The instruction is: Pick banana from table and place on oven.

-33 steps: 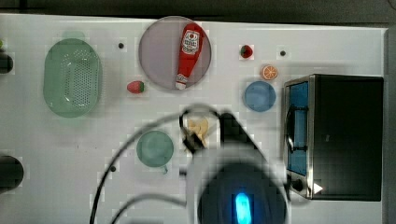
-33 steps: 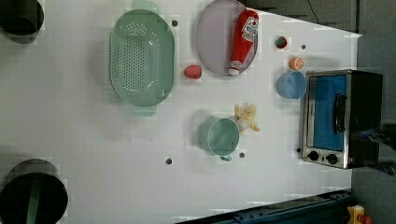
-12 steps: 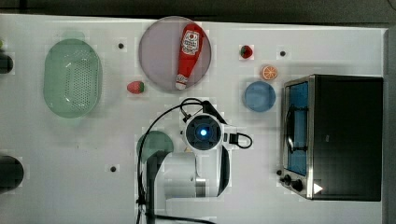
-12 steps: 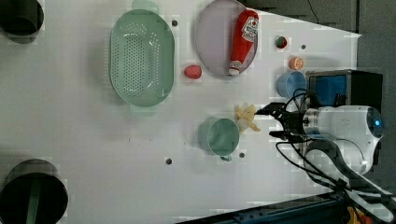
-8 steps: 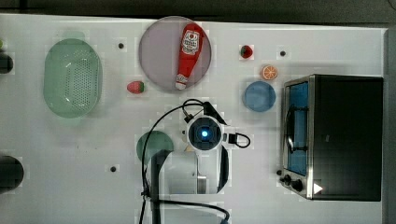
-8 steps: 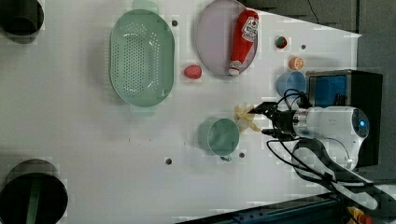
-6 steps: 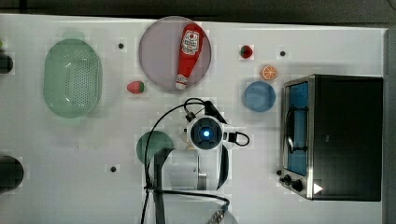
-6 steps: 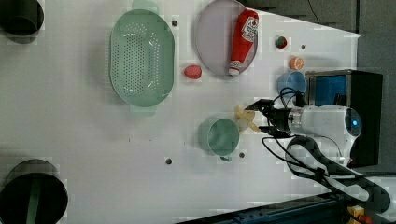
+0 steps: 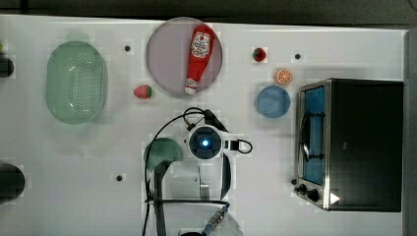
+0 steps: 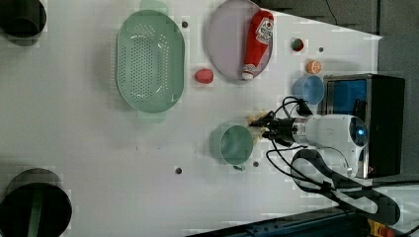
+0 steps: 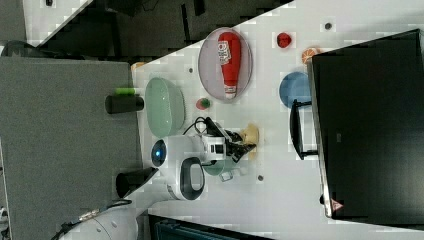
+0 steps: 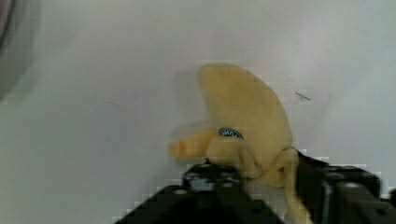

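Banana sits between my black fingers, which are pinched onto its lower end in the wrist view. My gripper is down at the white table, middle right of the left view, just beside the green cup. Oven stands well apart at the top view's right, blue bowl near its upper corner.

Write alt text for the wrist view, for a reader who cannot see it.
A pale-yellow toy banana with a small blue sticker lies on the white table, its lower end between the black fingers of the gripper, which reach in from the frame's edge.
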You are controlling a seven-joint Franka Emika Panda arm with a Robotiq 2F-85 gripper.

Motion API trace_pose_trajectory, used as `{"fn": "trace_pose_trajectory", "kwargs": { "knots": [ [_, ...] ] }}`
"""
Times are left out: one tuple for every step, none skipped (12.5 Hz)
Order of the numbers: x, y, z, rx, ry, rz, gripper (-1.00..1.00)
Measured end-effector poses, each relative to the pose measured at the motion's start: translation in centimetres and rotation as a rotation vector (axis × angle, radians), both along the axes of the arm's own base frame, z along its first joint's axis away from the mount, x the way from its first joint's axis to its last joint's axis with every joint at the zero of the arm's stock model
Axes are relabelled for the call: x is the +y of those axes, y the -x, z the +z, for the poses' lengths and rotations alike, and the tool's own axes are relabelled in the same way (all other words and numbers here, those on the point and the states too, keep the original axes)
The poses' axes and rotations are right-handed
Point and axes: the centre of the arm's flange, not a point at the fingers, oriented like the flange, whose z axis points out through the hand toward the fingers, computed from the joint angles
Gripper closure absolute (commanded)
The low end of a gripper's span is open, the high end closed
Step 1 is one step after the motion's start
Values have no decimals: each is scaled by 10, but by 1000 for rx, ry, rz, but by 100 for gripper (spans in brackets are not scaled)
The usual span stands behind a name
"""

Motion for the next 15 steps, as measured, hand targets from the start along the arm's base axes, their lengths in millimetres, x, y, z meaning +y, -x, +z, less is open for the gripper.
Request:
{"fn": "trace_pose_trajectory", "kwargs": {
  "knots": [
    [-1, -1, 1, -6, 0, -3, 46],
    [-3, -1, 2, -10, 0, -9, 46],
    [-4, -3, 6, -18, -1, -14, 45],
    [-8, -8, 13, -35, 2, -22, 46],
    [-13, -13, 22, -47, 5, -30, 46],
    [-17, -16, 34, -42, 4, -42, 45],
    [-21, -18, 54, -38, 6, -56, 46],
    [-22, -21, 83, -21, 8, -61, 46],
    [-23, -30, 124, -12, 7, -68, 45],
    [-24, -39, 174, -20, 15, -64, 45],
    [-26, -49, 229, -48, 31, -56, 45],
    [-31, -55, 285, -85, 33, -68, 45],
    [-37, -60, 341, -124, 19, -91, 45],
    [-44, -59, 388, -168, -14, -120, 46],
    [-55, -49, 422, -194, -14, -138, 45]
  ]
}}
